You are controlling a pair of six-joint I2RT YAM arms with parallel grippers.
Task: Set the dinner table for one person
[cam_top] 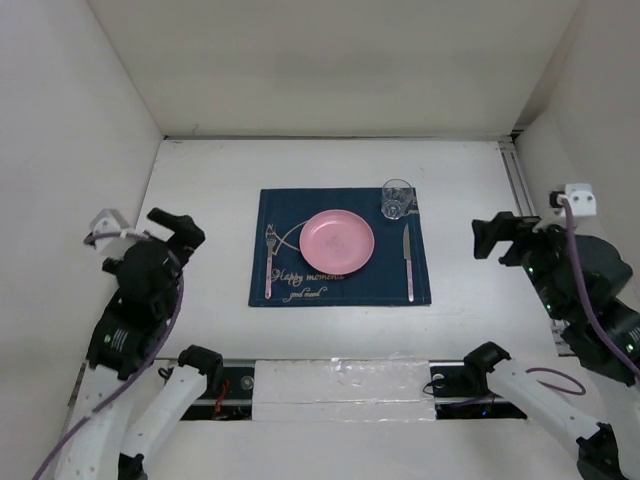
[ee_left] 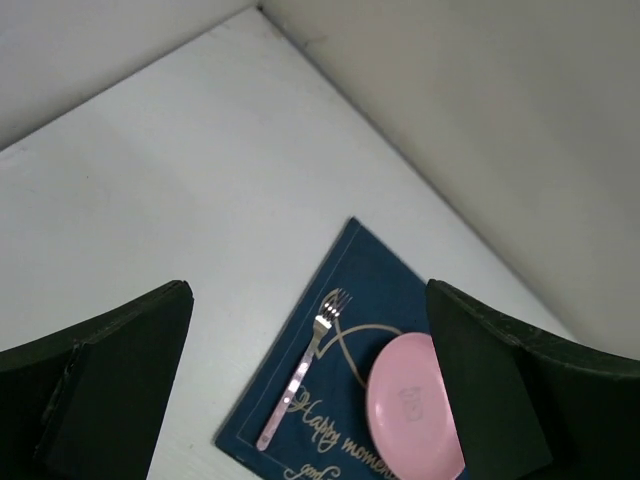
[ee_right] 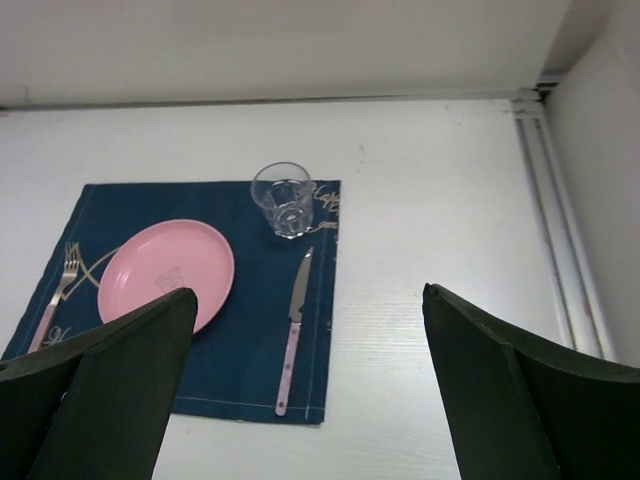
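As the counter (cam_top: 200, 180) is lying before you now: it is spreading wide and white between the side walls, and it is carrying a navy placemat (cam_top: 390, 272) at its middle, slightly toward the near edge.
Setting: a pink plate (cam_top: 337, 242) is sitting at the placemat's centre, a fork (cam_top: 269, 262) is lying along its left edge, a knife (cam_top: 407, 262) is lying along its right edge, and a glass (cam_top: 398, 198) is standing at its far right corner.
Left claw (cam_top: 178, 228): it is hanging released, jaws wide with nothing between them, near the counter's left edge and well apart from the placemat.
Right claw (cam_top: 482, 240): it is hovering released and empty too, near the counter's right edge and well apart from the knife.
Stage: you are probably looking at a finished setting, with only the parking of the arms remaining.
Risk, glass: if you are swinging the right arm inward and low, a finger may be clipping the glass, which is looking light and easy to tip.
Risk, placemat: if a finger is dragging across the cloth's edge, it may be pulling the whole setting askew, the fork and knife first.
Advice: you are safest lifting each claw before turning it.
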